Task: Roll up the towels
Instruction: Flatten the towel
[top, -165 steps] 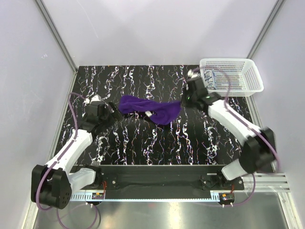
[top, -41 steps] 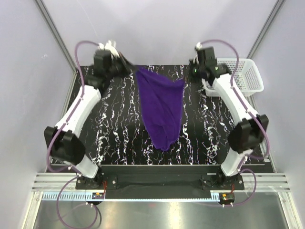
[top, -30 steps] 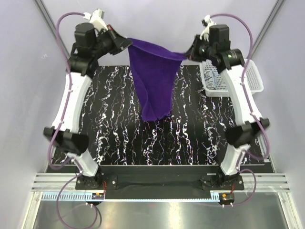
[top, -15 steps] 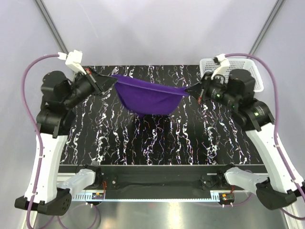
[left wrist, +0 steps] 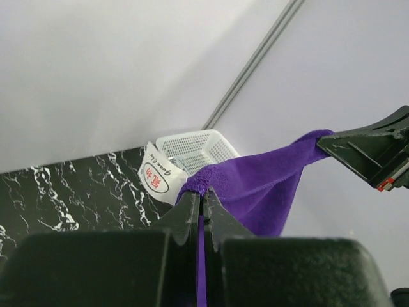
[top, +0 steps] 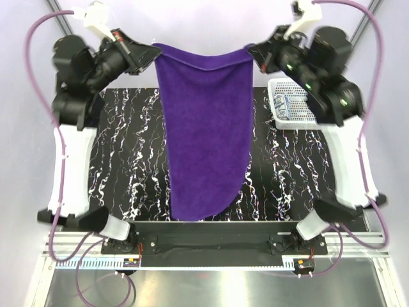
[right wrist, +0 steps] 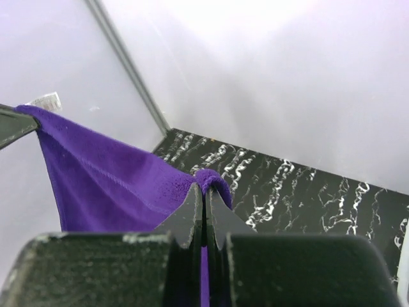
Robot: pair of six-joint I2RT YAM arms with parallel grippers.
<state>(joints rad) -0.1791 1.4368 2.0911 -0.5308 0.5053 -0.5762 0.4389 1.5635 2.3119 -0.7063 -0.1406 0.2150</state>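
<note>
The purple towel [top: 208, 128] hangs high above the table, stretched flat between both arms, its lower end reaching near the table's front edge. My left gripper [top: 153, 52] is shut on its upper left corner, where a white label [left wrist: 158, 178] sticks out beside the closed fingers [left wrist: 189, 214]. My right gripper [top: 254, 51] is shut on the upper right corner [right wrist: 211, 179]. The patterned white towel [top: 289, 107] lies in the white basket [top: 319, 118] at the back right.
The black marbled table [top: 128, 160] lies below the raised towel. The white mesh basket sits at its back right corner, just under my right arm. Light walls and a metal frame post [left wrist: 255, 61] close in the workspace.
Both arms rose, so the sagging purple towel now hangs full length as a flat sheet. Both grips are now shut on its corners.
</note>
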